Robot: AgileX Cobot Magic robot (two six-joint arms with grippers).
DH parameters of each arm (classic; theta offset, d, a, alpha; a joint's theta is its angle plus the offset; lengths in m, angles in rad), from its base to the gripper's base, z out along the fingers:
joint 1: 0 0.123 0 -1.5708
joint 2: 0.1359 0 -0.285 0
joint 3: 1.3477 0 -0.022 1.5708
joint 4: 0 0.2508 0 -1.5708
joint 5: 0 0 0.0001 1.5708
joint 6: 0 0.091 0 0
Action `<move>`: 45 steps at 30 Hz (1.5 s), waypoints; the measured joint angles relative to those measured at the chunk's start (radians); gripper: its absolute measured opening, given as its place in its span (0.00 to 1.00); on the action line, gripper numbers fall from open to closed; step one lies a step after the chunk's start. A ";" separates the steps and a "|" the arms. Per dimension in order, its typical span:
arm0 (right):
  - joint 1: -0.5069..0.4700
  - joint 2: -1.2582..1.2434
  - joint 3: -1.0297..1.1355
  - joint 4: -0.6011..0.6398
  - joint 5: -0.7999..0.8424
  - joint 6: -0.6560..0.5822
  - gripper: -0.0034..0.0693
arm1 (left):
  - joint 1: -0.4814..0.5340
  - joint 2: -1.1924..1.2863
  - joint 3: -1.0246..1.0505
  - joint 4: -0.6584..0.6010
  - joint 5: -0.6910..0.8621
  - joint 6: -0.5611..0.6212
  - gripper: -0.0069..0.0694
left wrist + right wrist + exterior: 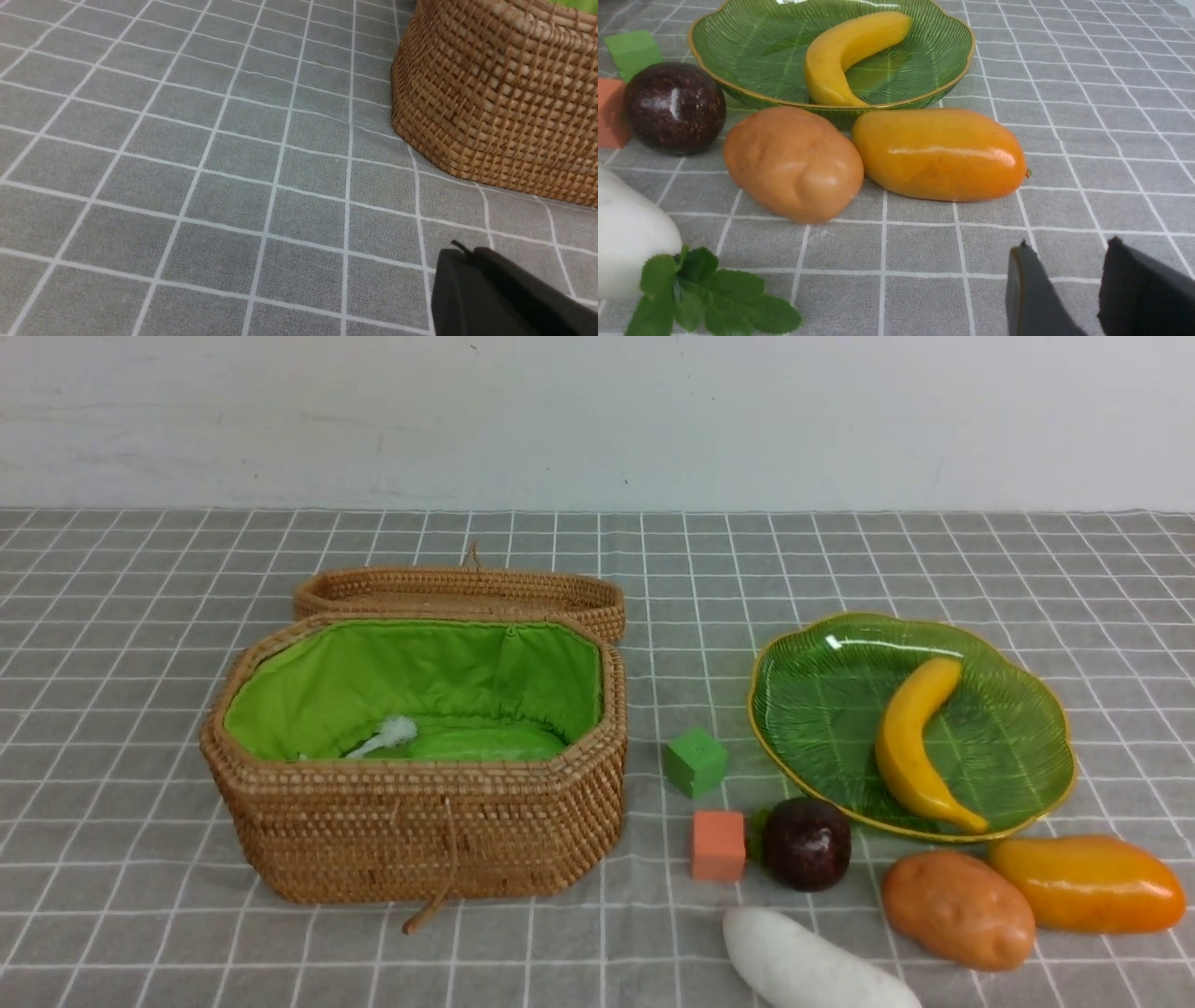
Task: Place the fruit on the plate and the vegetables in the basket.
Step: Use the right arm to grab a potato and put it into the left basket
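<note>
The yellow banana (915, 737) (845, 51) lies in the green plate (812, 709) (738, 37) at the right. Before the plate, on the cloth, are the dark mangosteen (806, 843) (675, 107), the potato (957, 908) (794, 163) and the mango (1088, 884) (938, 154), with the white radish (803, 971) (630, 233) nearest. The open basket (411, 821) (504, 93) holds a small whitish thing. My right gripper (1069, 247) is open and empty, short of the mango. My left gripper (467, 252) is shut, empty, beside the basket's wall. Neither shows in the front view.
A green cube (695, 762) and an orange cube (718, 845) sit between basket and plate. The basket's lid (467, 593) lies folded back behind it. The radish's green leaves (705, 294) spread on the cloth. A white wall stands behind the table.
</note>
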 joint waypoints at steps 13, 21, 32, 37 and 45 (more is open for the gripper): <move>0.000 0.000 0.000 0.000 0.000 0.000 0.38 | 0.000 0.000 0.000 0.000 -0.005 0.000 0.10; 0.000 0.000 0.000 0.000 -0.001 0.000 0.38 | 0.000 0.000 0.000 0.001 -0.005 0.000 0.10; 0.000 0.000 0.007 -0.007 -0.048 0.000 0.38 | 0.000 0.000 0.000 0.003 -0.005 0.000 0.12; 0.000 0.000 0.011 -0.008 -0.309 0.017 0.38 | 0.000 0.000 0.000 0.003 -0.005 0.000 0.13; 0.000 0.000 0.011 -0.024 -0.798 0.122 0.38 | 0.000 0.000 0.000 0.003 -0.005 0.000 0.14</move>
